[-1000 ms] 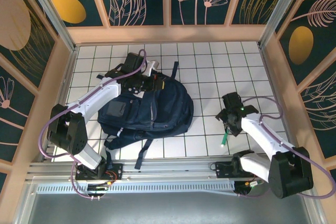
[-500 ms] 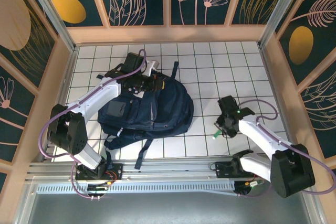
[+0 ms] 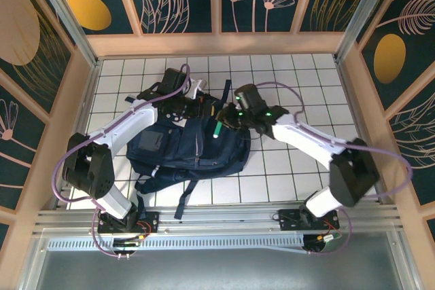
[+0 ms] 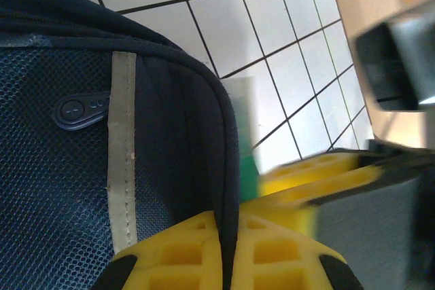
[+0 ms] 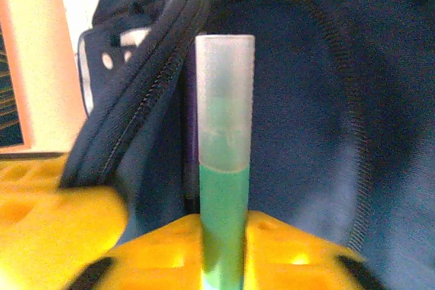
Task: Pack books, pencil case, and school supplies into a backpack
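The left tool (image 4: pixel 228 249) is closed and pinches the edge of the backpack (image 4: pixel 81 168). The right tool (image 5: pixel 221 263) grips the green pen (image 5: pixel 223 195) above the backpack, beside its zipper. The pen's lower end sticks out of the grip, and the backpack's inside is too dark to see.

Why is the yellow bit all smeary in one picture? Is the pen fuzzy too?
Left wrist view: the yellow part smears, likely from motion, while the backpack mesh looks sharp. Right wrist view: the green pen is slightly soft, being so near the lens. Top view: crisp except for the blurred right arm, and evenly lit.
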